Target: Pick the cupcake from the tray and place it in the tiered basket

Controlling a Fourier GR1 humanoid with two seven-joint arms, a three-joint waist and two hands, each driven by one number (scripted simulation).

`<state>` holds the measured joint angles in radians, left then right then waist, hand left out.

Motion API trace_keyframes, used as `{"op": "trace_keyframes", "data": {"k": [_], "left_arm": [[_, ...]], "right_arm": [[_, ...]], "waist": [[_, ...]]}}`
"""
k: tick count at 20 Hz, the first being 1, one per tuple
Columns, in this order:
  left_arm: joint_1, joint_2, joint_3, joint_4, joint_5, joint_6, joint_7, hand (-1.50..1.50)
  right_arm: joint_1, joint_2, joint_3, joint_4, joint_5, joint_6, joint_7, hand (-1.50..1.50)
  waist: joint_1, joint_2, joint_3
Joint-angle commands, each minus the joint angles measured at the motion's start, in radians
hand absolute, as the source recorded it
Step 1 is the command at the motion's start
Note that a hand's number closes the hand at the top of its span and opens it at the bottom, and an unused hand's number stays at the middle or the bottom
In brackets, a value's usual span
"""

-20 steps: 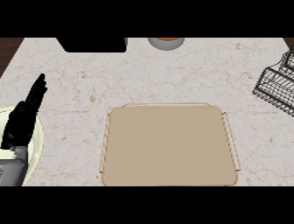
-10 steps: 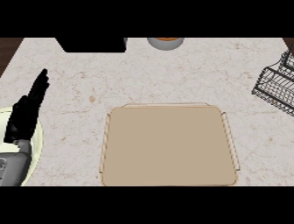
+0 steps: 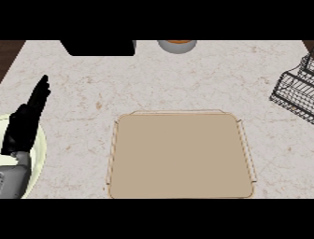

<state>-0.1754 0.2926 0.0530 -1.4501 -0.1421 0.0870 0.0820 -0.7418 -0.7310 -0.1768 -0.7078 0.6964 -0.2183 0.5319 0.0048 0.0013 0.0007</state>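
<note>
The flat tan rectangular tray [image 3: 180,156] lies at the lower centre of the frame on the pale speckled stone table [image 3: 160,79], and its surface shows bare: no cupcake can be seen on it. Besides a small teal sliver at the right edge, by the top of the wire basket, the only candidate is a small round grey-walled thing with an orange-brown top [image 3: 178,45] at the upper centre edge, cut by the frame; whether it is the cupcake cannot be told. The black wire tiered basket [image 3: 304,93] stands at the right edge, a little above the middle.

The black left robot hand [image 3: 27,121] shows at the left edge, fingers straight and pointing up the frame, holding nothing, lying over the rim of a pale yellow-green round plate [image 3: 39,154] at the lower left. The right robot hand is out of view.

From the left robot hand, the tray is just to the right and slightly lower; the round thing is up and well to the right; the basket is across the whole frame. The basket's side suits the unseen right hand better, in my judgement.

A black block [image 3: 97,47] sits at the upper left.
</note>
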Motion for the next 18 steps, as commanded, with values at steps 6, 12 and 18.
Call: {"op": "trace_keyframes", "data": {"k": [6,12,18], "left_arm": [[-0.010,0.005,-0.005,-0.032,-0.025,-0.013,0.054,0.00],[0.036,-0.012,0.028,0.009,-0.006,-0.010,-0.033,0.00],[0.076,0.002,0.053,-0.007,0.001,-0.017,-0.039,0.00]], "right_arm": [[0.033,0.014,-0.102,-0.105,-0.057,-0.182,-0.072,-1.50],[0.148,-0.087,-0.165,-0.357,-0.092,-0.114,0.073,-1.50],[0.361,-0.069,-0.303,-0.609,-0.236,-0.027,0.218,-1.50]], "waist": [[-0.001,-0.002,0.000],[-0.024,-0.008,-0.002],[-0.049,-0.014,-0.002]]}}
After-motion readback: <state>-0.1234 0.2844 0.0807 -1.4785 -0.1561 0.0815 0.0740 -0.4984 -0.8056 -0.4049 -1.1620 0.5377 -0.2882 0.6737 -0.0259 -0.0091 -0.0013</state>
